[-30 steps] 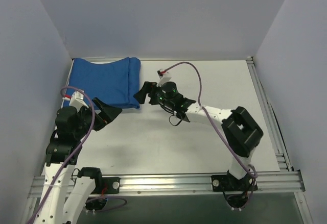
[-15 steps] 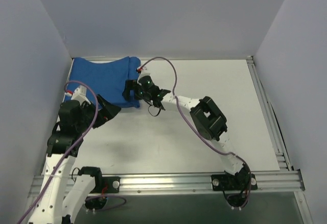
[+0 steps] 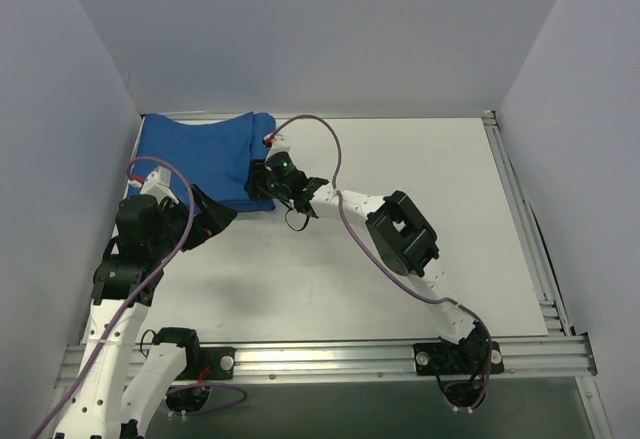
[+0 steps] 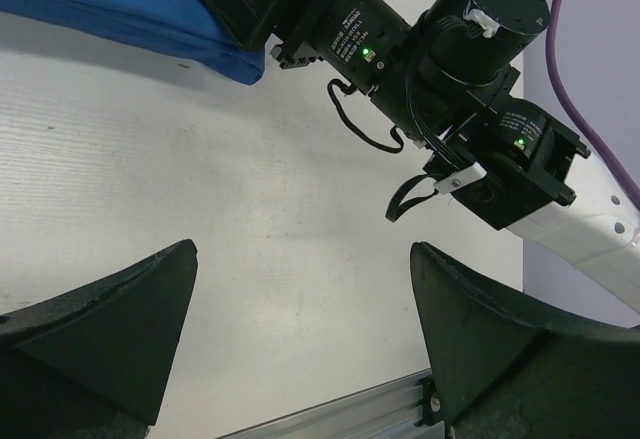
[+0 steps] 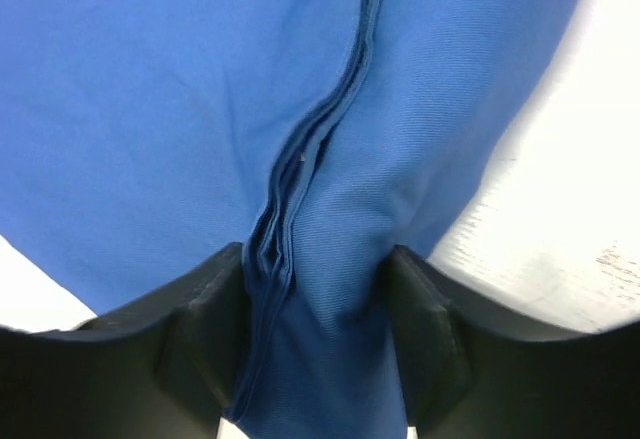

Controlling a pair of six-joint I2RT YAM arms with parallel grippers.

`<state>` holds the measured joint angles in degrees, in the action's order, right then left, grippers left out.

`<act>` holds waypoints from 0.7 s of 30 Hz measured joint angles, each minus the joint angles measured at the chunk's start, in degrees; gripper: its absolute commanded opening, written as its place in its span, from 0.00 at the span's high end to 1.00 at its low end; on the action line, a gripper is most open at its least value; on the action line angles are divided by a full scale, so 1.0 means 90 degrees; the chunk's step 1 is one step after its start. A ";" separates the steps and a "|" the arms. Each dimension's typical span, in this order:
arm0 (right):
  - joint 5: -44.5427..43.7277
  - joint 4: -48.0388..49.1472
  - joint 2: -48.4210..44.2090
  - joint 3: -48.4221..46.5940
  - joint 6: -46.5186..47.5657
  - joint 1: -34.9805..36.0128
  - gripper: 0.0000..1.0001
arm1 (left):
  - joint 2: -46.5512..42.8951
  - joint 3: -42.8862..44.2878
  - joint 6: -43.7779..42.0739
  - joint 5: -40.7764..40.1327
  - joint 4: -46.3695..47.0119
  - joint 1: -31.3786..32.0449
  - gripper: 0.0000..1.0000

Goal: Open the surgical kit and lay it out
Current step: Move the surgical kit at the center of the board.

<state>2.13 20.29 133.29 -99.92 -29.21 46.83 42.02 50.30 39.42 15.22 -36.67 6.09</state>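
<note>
Right claw [image 5: 315,331] is pinched on the folded edge of the blue cloth [image 5: 140,109], layers bunched between my fingers [image 5: 215,319]. Cloth sits wrapped in the far-left corner of the table [image 3: 450,189]; contents hidden. Left claw [image 4: 303,294] is spread wide, hovering over bare table just beside the cloth's near edge. My read: the grab looks several layers deep. Peel slowly rightward, low and flat. If the whole cloth drags, pin it with the left claw.

White table [image 3: 300,269], aluminium rail [image 3: 330,357] along its near edge, pale lavender walls [image 3: 320,29] around it
</note>
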 measured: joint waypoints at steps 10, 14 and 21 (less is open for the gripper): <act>-0.0342 0.0209 -0.0029 0.0104 -0.0486 -0.0260 1.00 | 0.0459 0.0476 -0.0109 -0.0240 -0.0551 -0.0002 0.03; -0.0248 0.0401 -0.0311 0.0595 -0.0488 -0.0420 1.00 | 0.0908 0.0930 -0.0158 -0.0559 -0.0908 0.0000 0.03; -0.0214 0.0520 -0.1307 0.2021 -0.0590 -0.0639 1.00 | 0.1263 0.1120 -0.0061 -0.1192 -0.1149 0.0000 0.03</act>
<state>0.21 24.97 121.54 -81.73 -34.52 41.08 53.39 60.38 38.87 4.49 -47.00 6.09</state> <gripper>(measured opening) 0.240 0.968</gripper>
